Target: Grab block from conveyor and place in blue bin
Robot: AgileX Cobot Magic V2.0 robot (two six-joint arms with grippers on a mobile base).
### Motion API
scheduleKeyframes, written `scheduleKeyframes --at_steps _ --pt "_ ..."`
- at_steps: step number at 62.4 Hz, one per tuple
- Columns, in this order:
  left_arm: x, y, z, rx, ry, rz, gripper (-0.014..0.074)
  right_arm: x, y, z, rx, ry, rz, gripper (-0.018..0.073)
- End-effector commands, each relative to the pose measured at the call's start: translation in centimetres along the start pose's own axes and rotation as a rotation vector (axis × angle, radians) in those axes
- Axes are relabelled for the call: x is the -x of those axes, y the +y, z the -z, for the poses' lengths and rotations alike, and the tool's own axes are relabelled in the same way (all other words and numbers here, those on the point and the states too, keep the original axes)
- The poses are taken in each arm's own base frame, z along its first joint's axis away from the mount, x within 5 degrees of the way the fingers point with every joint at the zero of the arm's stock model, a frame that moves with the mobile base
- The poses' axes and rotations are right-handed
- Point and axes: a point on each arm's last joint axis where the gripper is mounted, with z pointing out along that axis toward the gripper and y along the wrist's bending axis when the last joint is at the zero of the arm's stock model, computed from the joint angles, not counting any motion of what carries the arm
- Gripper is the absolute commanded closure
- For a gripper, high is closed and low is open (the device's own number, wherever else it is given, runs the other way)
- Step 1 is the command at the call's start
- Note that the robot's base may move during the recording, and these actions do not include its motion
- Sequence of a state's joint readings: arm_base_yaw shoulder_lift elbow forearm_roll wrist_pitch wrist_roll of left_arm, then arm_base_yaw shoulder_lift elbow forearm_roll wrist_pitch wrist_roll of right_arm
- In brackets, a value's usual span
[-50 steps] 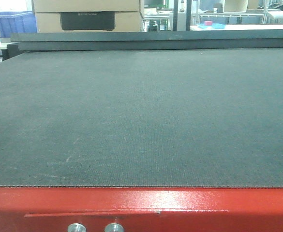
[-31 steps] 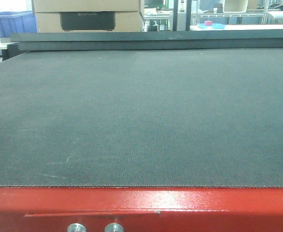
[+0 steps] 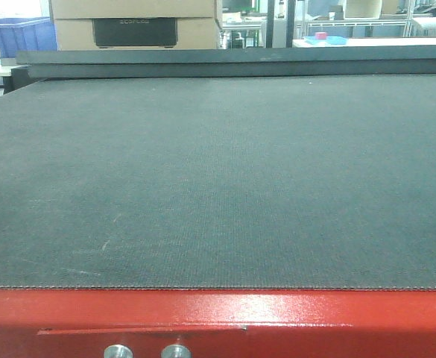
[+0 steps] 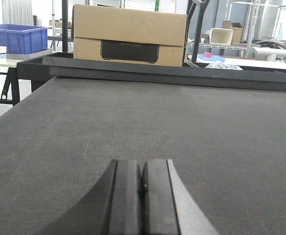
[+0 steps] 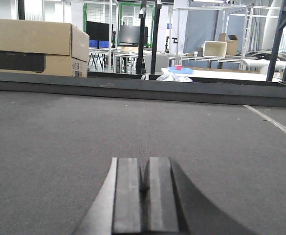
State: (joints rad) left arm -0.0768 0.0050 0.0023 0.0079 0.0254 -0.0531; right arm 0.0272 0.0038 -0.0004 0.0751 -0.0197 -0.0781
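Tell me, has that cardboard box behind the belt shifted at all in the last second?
No. In the front view the cardboard box still lines up the same with the conveyor's far rail just below it.

Left hand (image 4: 143,169), right hand (image 5: 145,166), matte black, flat-faced, curved outer edges

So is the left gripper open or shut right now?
Shut. In the left wrist view the left gripper has its two black pads pressed together, with only a thin seam between them and nothing held.
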Motion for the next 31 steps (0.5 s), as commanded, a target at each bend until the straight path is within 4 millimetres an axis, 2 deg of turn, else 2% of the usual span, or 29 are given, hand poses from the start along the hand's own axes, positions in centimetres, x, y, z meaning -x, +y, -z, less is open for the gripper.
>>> scheduleKeyframes --at_steps 1,11,16,27,31 --pt "0.2 0.0 0.1 -0.007 -0.02 -0.002 0.0707 0.1 0.0 0.0 -0.005 -0.017 0.007 0.0727" --pt "0.3 0.0 0.1 -0.007 -0.027 -0.002 0.0707 0.3 0.0 0.0 -0.007 -0.034 0.007 0.0727" --pt "0.9 -0.1 0.1 -0.011 -0.09 0.009 0.0707 0.8 -0.1 0.1 -0.011 -0.087 0.007 0.0727" --pt "3.0 0.2 0.5 -0.006 -0.33 0.135 0.0707 2.7 -0.2 0.4 -0.027 -0.298 0.007 0.0727" --pt "4.1 0.1 0.8 -0.008 -0.379 0.138 0.0707 4.2 -0.2 0.8 -0.031 -0.38 0.007 0.0727"
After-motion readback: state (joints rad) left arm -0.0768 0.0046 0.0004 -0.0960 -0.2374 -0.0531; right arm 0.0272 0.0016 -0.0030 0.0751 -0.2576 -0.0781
